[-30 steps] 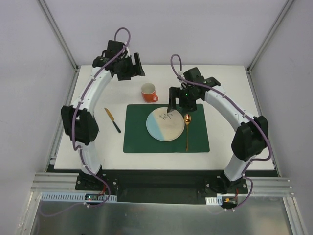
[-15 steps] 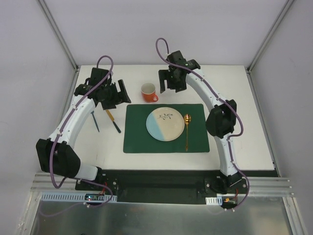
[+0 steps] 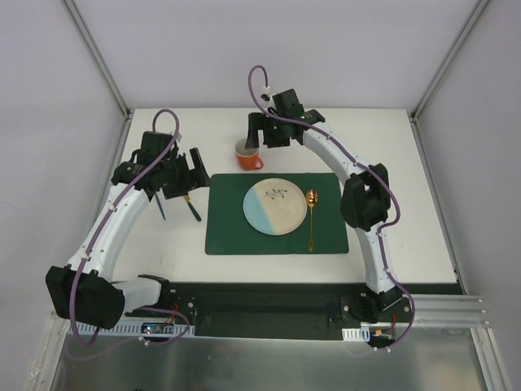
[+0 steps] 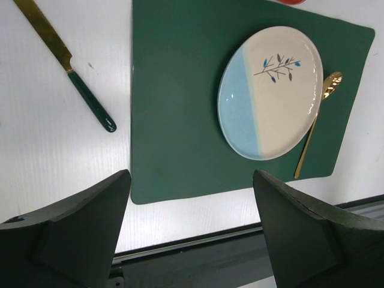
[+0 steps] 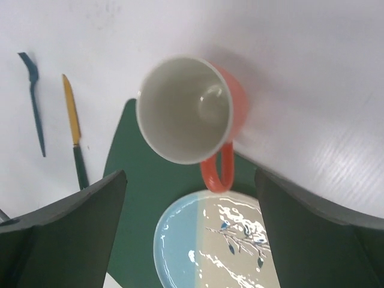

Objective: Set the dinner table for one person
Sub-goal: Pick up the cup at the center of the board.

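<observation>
Poised over orange mug (image 5: pixel 185 108) near far edge of tabletop (image 3: pixel 407 163), right end effector (image 5: pixel 189 175) spread; left end effector (image 4: pixel 191 174) spread too. Likely rigid, slick, chippable; pinch wall opposite handle (image 5: pixel 217 171).

Top external: high behind arm bases, looking down on whole bench (image 3: pixel 407 163). Wrist views: close, downward; all three share plate (image 4: pixel 270 93).

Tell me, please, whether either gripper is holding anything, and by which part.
Nothing is held: the left gripper and right gripper are both open and empty, the right above the mug.
</observation>
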Controlling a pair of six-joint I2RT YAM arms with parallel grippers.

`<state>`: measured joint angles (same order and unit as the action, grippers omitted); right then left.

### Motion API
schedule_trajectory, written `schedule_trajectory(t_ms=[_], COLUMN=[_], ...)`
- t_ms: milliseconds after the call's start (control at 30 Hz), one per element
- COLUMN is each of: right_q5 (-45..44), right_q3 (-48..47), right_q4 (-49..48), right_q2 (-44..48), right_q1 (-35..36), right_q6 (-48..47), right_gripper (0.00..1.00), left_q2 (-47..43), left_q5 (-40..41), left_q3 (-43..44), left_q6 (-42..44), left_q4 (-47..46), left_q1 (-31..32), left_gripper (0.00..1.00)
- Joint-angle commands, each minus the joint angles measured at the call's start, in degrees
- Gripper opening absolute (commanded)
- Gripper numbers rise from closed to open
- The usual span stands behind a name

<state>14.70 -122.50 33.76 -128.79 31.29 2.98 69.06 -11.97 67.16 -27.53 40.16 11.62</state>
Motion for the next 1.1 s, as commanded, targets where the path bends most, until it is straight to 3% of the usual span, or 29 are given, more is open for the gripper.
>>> schedule_trajectory(t_ms=[0,267,1067], right_q5=[4.20,5.52,6.57], right_q3=[-2.66,-3.28,2.35], right_q4=[-9.58,-12.31,-14.60], right_q2=[0.65,-3.92,-4.89], right_q1=[0.26,-0.26,-2.72], right_q6=[0.97,2.90,4.57], right_gripper=[0.92,0.89,0.78], left_q2=[-1.56,-0.77,-2.88], left_q5=[-0.69,-0.87,-0.95], left_q3=[-1.59,-0.62,-3.17], left_q6=[-0.77,-1.21,-1.48], left_q4=[0.79,0.71,1.23], left_q1=[0.16,0.16,0.16], left_gripper=[0.83,0.84,0.84])
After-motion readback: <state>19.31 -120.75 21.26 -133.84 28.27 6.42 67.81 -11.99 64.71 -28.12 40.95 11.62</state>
